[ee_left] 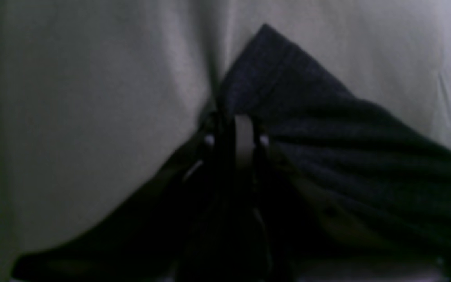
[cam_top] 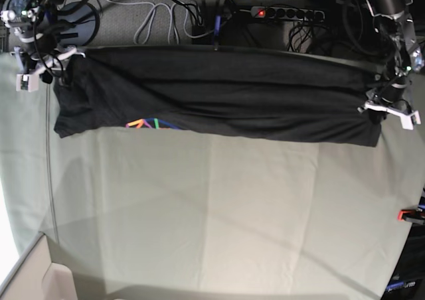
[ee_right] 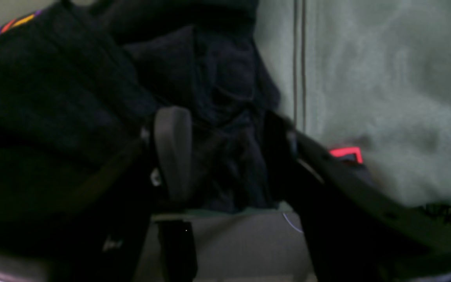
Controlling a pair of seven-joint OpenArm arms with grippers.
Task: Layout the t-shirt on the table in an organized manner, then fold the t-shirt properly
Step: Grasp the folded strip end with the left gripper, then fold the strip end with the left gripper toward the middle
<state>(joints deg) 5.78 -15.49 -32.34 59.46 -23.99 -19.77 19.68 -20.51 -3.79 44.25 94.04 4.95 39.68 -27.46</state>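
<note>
With only one end pinned, the dark charcoal knit t-shirt [cam_top: 219, 94] lies stretched in a long creased band across the far part of the pale grey-green cloth-covered table [cam_top: 219, 214] (rainbow logo peeking out). The left gripper [ee_left: 236, 135] pinches one corner between narrow fingers; the right gripper [ee_right: 225, 156] straddles bunched fabric, jaws wider.

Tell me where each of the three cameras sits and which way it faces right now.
Left wrist: rides the left arm, looking along the left gripper, shut on a corner of the t-shirt over the table.
Right wrist: rides the right arm, looking past the right gripper, jaws apart around bunched t-shirt; a red clamp shows beside it.
Base: overhead, looking down at the table; the left arm holds one end of the t-shirt stretched along the far edge.
Shared: all three show t-shirt and table.
</note>
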